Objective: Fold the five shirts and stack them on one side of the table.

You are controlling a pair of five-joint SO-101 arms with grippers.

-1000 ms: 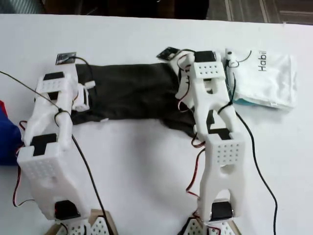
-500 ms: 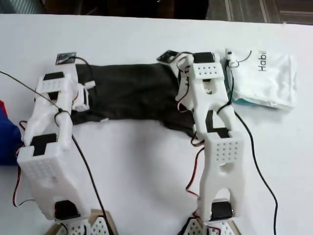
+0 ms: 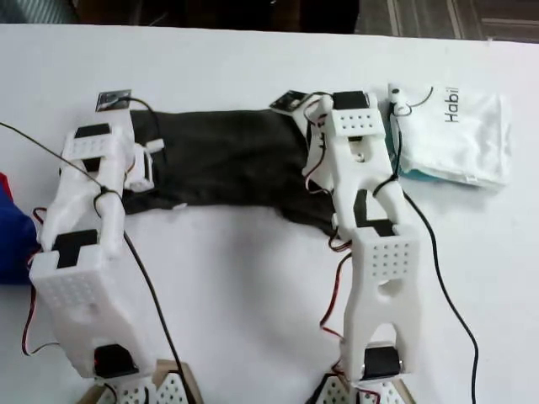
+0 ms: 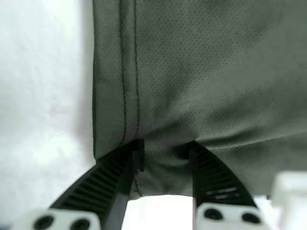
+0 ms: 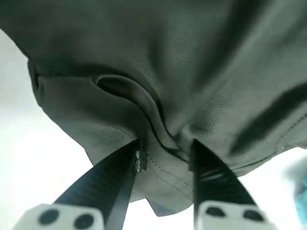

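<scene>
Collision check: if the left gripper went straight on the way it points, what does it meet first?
The dark shirt: the left gripper has the fabric bunched between its fingertips. Beneath that is probably the table; depth is unclear.

You have bright, even light; the white table glares, shadows are soft, the dark shirt looks dim.

The dark shirt is seemingly clamped beside its stitched hem by the left gripper; the white table is seen alongside.
</scene>
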